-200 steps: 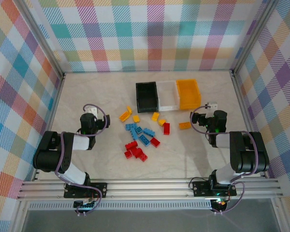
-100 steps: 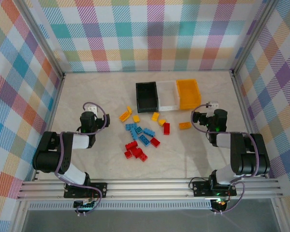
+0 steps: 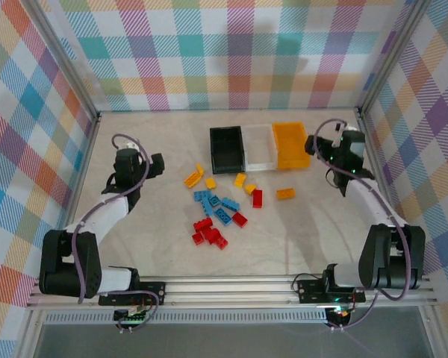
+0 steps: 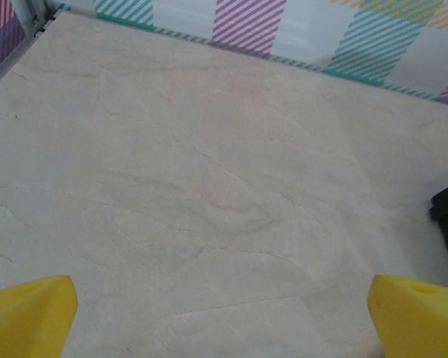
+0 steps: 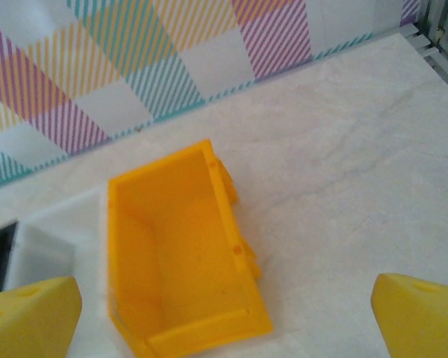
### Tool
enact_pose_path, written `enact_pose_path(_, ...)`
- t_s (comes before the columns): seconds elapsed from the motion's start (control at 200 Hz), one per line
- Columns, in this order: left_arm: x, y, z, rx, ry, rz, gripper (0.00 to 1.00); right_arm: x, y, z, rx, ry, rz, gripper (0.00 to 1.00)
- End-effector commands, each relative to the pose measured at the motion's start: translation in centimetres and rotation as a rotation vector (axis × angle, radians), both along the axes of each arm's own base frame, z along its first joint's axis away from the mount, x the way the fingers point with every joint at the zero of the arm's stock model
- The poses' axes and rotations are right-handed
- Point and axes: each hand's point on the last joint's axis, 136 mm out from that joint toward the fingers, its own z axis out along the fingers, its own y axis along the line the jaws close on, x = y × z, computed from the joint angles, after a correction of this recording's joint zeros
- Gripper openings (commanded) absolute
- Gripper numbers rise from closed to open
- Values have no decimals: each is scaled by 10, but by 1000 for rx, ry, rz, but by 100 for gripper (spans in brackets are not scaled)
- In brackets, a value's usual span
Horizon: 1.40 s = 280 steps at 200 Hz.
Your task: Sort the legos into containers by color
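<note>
surface (image 3: pixel 321 239): a pale marbled top is enclosed by checked walls (image 3: pixel 231 52).
containers: three open bins are set side by side in a row toward the far wall, with the black bin (image 3: pixel 225 149) on the left, the clear bin (image 3: pixel 259 145) in the middle and the orange bin (image 3: pixel 291 144) on the right.
legos: all are spread on the surface in front of the bins.
red legos: a cluster (image 3: pixel 209 233) is found nearest the arm bases; two more are placed further up, toward the bins.
blue legos: these are grouped (image 3: pixel 216 205) just beyond the red cluster.
yellow-orange legos: several are scattered closest to the bins (image 3: pixel 194 177); one (image 3: pixel 285 194) is set apart on the right, in front of the orange bin.
left arm (image 3: pixel 104 212): the wrist is held left of the pile, well apart from it.
left jaws: released and spread wide, nothing grasped; the yellow pads (image 4: pixel 30 313) are seen over bare surface, with a black bin corner at the right edge of the left wrist view.
right arm (image 3: pixel 366 198): the wrist is held just beside the orange bin.
right jaws: released and spread wide, nothing grasped; between the yellow pads (image 5: pixel 30 313) the orange bin is framed.
</note>
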Motion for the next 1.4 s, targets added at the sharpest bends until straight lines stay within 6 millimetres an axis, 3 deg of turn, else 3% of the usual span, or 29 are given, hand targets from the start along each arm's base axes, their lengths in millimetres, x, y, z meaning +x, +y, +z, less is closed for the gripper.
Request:
enact_pose_path(0.0,-11,-6,9,-91,83,28,100,-15,14,-22,161,223,3,100)
enact_pose_path(0.115,-5,-17,25,-179,102,25,100,-12,35,-11,281,296,60,100)
enact_pose_path(0.295,-9,-43,23,-248,242,-32,100,-19,75,-1,320,417,182,100)
enact_pose_path(0.41,-14,-65,15,-286,322,-101,100,-35,110,-15,314,580,295,100)
enact_pose_path(0.565,-28,-103,-2,-307,402,-226,100,-70,154,-51,102,789,446,100)
enact_pose_path(0.69,-43,-120,-19,-286,471,-268,100,-94,160,-85,-17,932,439,97)
enact_pose_path(0.785,-51,-125,-30,-284,510,-282,100,-108,172,-107,97,1016,397,88)
enact_pose_path(0.86,-53,-127,-34,-284,523,-288,100,-113,190,-116,178,1017,405,85)
enact_pose_path(0.955,-52,-127,-37,-282,534,-285,100,-121,203,-130,142,1034,426,81)
enact_pose_path(1.395,-52,-127,-40,-283,557,-281,100,-138,214,-174,11,1120,463,66)
